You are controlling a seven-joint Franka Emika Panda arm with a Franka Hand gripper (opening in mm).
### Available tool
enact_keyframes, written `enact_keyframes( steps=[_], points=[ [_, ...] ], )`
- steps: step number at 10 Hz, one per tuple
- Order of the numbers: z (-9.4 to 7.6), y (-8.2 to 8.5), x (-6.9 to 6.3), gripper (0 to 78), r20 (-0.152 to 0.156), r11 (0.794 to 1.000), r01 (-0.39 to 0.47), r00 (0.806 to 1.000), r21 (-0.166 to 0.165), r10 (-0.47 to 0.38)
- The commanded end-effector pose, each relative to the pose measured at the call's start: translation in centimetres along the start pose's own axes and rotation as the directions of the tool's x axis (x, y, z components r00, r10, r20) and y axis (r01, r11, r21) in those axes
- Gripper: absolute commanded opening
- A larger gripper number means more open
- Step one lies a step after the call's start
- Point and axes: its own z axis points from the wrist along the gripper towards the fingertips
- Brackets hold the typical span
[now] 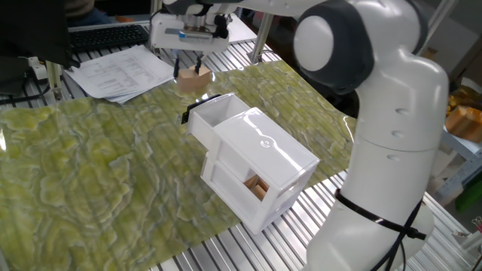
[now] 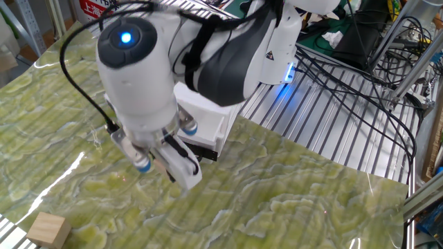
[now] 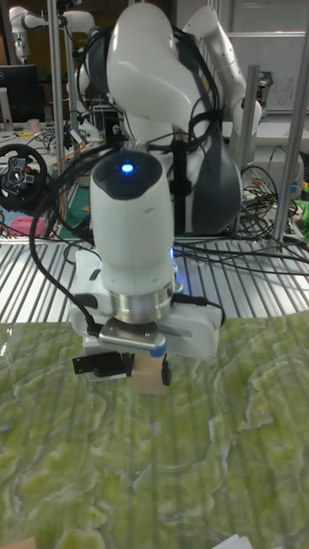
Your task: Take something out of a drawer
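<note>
While the cube point(image 1: 194, 78) sits clamped between the gripper point(image 1: 189, 73) fingers, it hangs well above the green mat point(image 1: 90, 165), beyond the front of the open drawer point(image 1: 213, 114) and clear of it. Tall view shows the same: cube point(image 3: 148, 371) under the wrist, a black finger point(image 3: 166, 372) on its right face, nothing visibly under it. In the other fixed view the cube point(image 2: 160, 165) is only a tan sliver behind the white hand body, so contact isn't readable there.

Drawer is pulled out toward the gripper, inside looks bare white, black handle point(image 1: 186, 114) at its front edge. It belongs to the white box point(image 1: 256, 165), which stands on the mat near the edge by the robot base. Lower drawer point(image 1: 237, 188) is shut; a darker brown block point(image 1: 257, 187) shows through its rear opening.

Arm point(image 1: 361, 90) reaches over the box from the right in one fixed view, wrist pointing down. Blue LED point(image 2: 125, 38) lit on the wrist joint.

Second tan block point(image 2: 47, 230) lies on the mat at the bottom-left corner in the other fixed view, well apart from the gripper.

Off the mat: papers point(image 1: 124, 71) on the slatted table point(image 1: 248, 252) just beyond the gripper, black keyboard point(image 1: 109, 35) behind them. Cables point(image 2: 360, 76) run over the slats on the far side of the box.
</note>
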Motion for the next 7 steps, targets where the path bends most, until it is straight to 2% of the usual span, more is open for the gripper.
enact_keyframes(
  steps=[1, 7],
  points=[
    [1.1, 1.5, -1.6, 1.2, 0.005, 1.000, 0.005, 1.000, -0.011, -0.005],
    [2.5, 1.7, -2.6, 1.2, 0.000, 0.999, 0.023, 1.000, -0.026, -0.023]
  ],
)
